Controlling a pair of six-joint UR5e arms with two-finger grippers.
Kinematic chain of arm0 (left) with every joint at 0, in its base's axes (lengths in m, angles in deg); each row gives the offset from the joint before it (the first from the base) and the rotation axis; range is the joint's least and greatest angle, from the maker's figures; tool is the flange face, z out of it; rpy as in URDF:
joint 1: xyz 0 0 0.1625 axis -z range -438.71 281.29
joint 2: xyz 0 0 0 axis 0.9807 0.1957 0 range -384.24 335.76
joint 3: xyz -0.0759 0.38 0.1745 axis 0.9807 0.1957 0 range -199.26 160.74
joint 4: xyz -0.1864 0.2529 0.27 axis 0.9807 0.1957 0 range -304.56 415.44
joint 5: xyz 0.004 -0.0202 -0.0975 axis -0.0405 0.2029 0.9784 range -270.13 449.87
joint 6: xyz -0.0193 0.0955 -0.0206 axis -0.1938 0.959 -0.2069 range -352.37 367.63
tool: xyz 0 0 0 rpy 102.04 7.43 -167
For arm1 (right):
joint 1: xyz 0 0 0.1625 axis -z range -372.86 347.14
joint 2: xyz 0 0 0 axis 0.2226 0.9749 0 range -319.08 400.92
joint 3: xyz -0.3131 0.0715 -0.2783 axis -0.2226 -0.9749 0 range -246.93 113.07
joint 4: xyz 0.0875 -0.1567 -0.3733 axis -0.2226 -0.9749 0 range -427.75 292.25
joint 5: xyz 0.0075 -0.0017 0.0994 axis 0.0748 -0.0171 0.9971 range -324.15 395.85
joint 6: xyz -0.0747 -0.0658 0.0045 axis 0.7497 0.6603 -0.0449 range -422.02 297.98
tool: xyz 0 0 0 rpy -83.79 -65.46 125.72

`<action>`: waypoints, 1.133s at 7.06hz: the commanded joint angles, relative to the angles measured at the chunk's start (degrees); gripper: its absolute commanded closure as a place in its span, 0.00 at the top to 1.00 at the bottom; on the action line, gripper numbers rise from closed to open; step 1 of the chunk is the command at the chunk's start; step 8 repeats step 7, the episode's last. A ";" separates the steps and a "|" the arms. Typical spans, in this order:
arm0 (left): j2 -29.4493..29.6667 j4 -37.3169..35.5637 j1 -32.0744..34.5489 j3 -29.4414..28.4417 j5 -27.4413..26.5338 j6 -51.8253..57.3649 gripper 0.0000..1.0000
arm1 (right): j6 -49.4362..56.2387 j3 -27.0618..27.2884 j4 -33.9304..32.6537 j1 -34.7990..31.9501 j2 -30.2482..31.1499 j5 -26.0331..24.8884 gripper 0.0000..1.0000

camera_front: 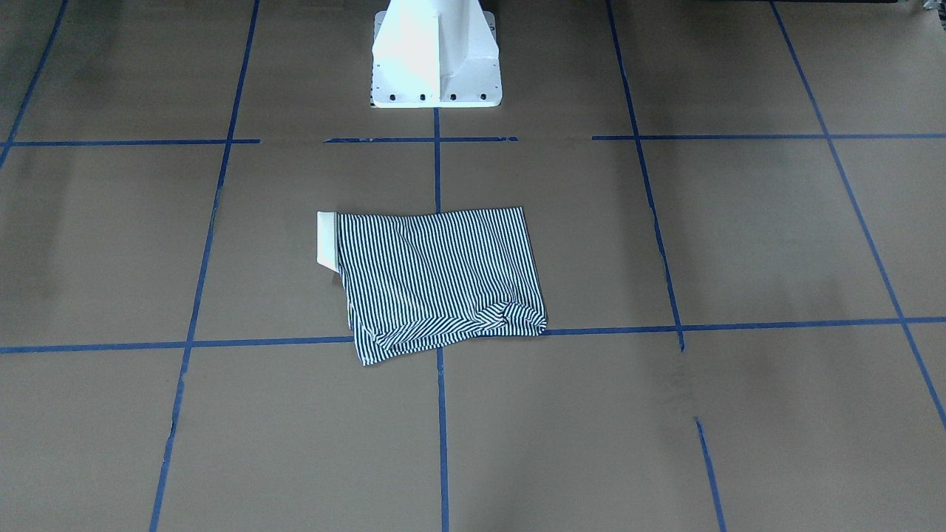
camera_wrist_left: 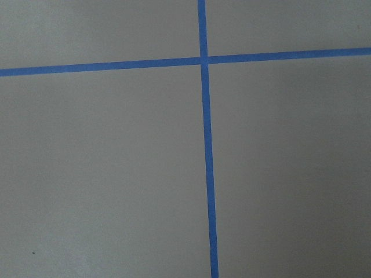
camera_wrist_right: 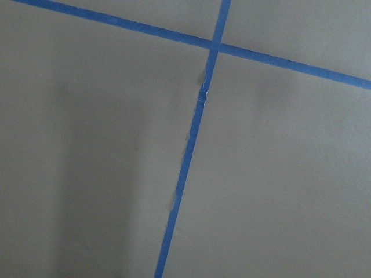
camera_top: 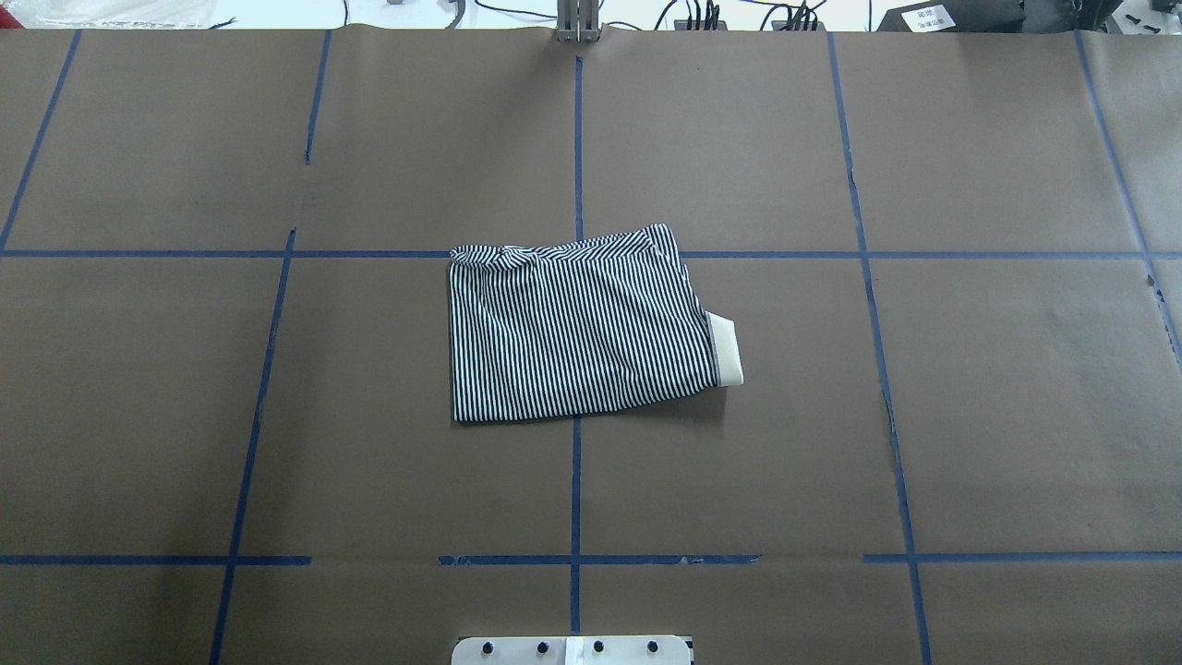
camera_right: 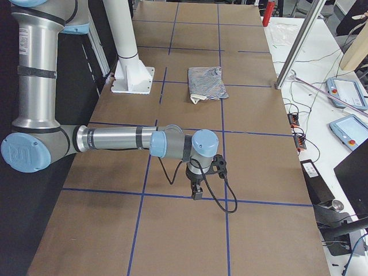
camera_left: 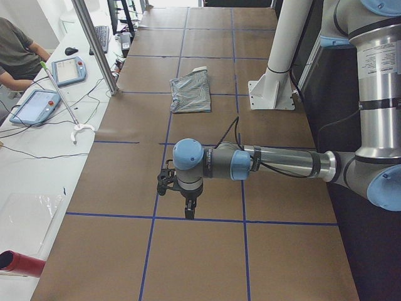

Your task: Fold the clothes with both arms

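Observation:
The striped shirt lies folded into a compact rectangle at the table's middle, its cream collar sticking out at one side and a sleeve bunched at one corner. It also shows in the overhead view as the shirt with its collar. Both arms are far from it, out toward the table's ends. The left gripper hangs over bare paper, and so does the right gripper; I cannot tell whether either is open or shut. Both wrist views show only brown paper and blue tape.
The white pedestal stands behind the shirt. Blue tape lines grid the brown paper. A side bench holds teach pendants, cables and a metal post; a seated person is at its far end.

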 commanded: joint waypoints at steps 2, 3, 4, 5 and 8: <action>0.33 0.09 0.01 -0.02 0.00 -0.02 1.00 | 0.00 0.03 0.09 0.02 0.00 0.01 1.00; 0.33 0.09 -0.08 -0.02 0.09 0.07 1.00 | 0.08 0.38 0.26 0.02 0.00 0.61 1.00; 0.33 0.09 -0.08 -0.02 0.00 0.07 1.00 | -0.18 -0.32 3.83 0.02 0.34 3.23 1.00; 0.33 0.09 0.01 -0.02 0.00 0.07 1.00 | -0.35 -1.19 5.96 0.02 0.61 3.78 1.00; 0.33 0.09 0.01 -0.11 0.00 -0.02 1.00 | -0.35 -1.29 6.06 0.02 0.61 3.70 1.00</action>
